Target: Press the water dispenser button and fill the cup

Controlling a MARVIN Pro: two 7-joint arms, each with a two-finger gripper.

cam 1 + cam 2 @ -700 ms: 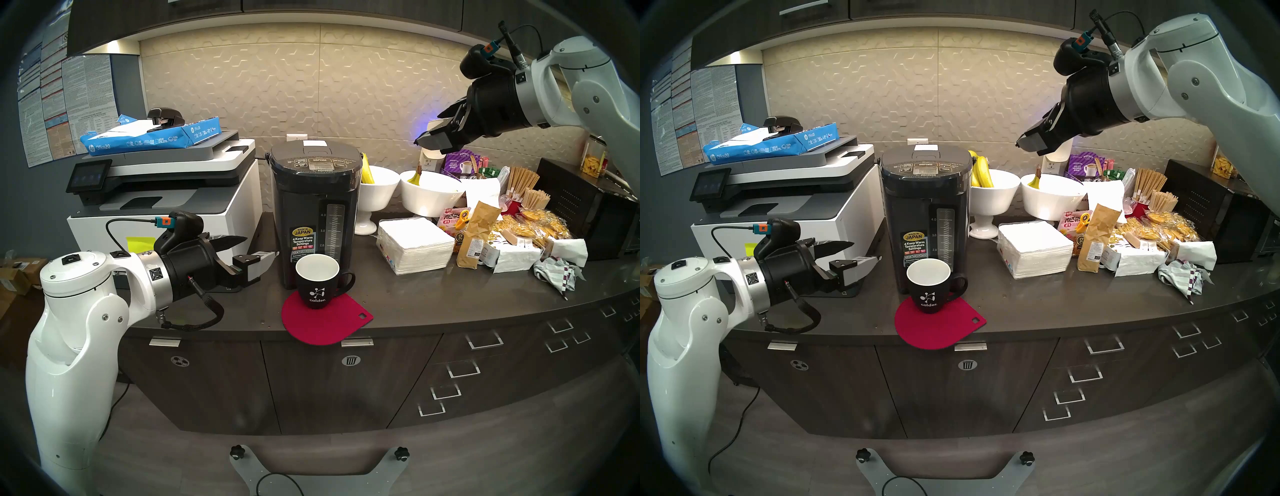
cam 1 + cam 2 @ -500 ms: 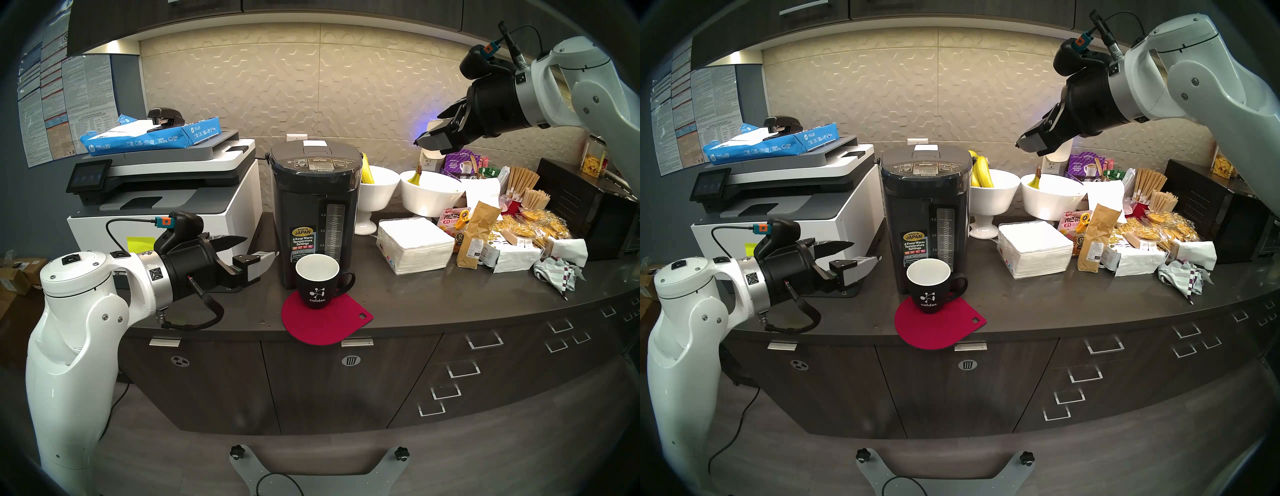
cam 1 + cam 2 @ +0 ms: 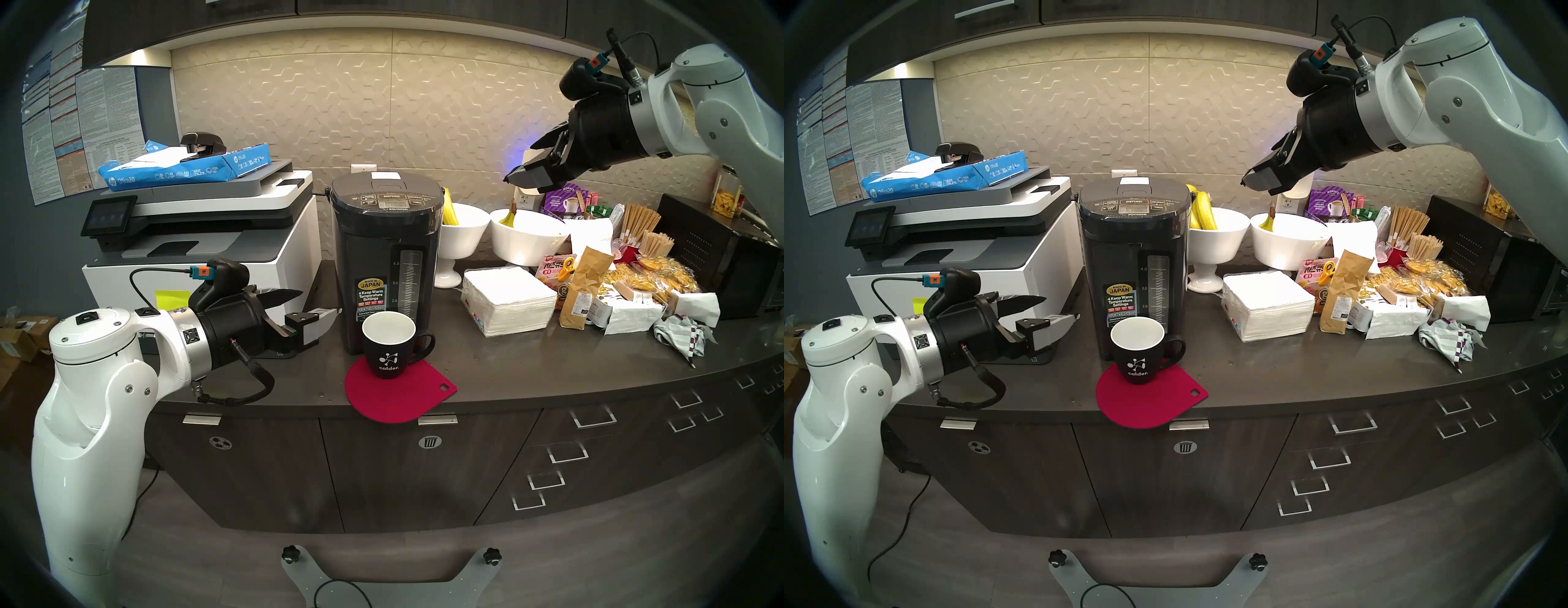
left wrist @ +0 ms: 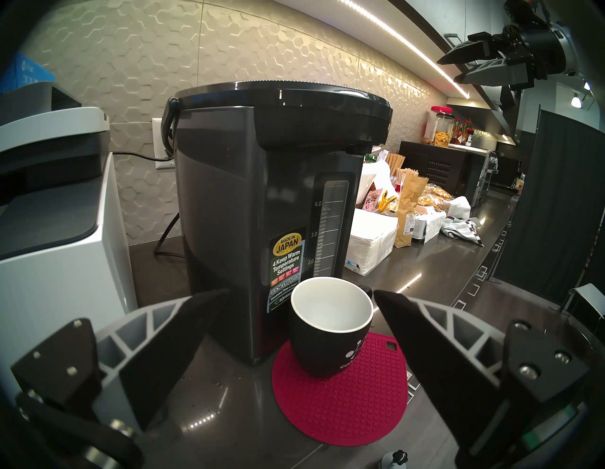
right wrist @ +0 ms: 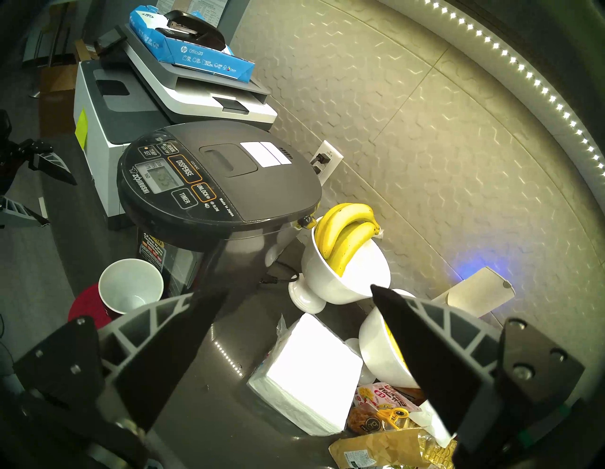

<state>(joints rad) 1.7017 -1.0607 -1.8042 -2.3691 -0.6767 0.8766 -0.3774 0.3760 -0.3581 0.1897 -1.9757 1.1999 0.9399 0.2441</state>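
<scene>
So the dispenser (image 3: pixel 384 263) is sitting on the dark counter (image 3: pixel 530 365) right next to the printer (image 3: pixel 203 254), and the cup (image 3: pixel 388 350) is parked on a red mat (image 3: pixel 399 397) right up against the dispenser's front, handle pointing to the view's right, "calder" logo facing out. Cup looks empty, all white inside, you can see the bottom from the right wrist view. The DISPENSE button (image 5: pixel 184 170) is in the middle of the top row of the panel, with UNLOCK (image 5: pixel 203 192) just beside it, and nothing is touching either one. Left gripper (image 3: pixel 318 303) hovers low by the printer, a bit to the left of the cup, jaws spread wide with nothing in them; in its own wrist view the cup sits between the two fingers (image 4: pixel 183 337) but clearly further out, no contact. Right gripper (image 3: pixel 524 167) is up high, well above the counter and off to the right of the dispenser, over the white bowls (image 3: pixel 526 235) with bananas (image 5: pixel 347 235), angled down toward the dispenser lid. Its jaws stand apart too, holding nothing. A napkin stack (image 3: pixel 509 299) and a pile of snack bags (image 3: pixel 649 280) fill the right side of the counter.
</scene>
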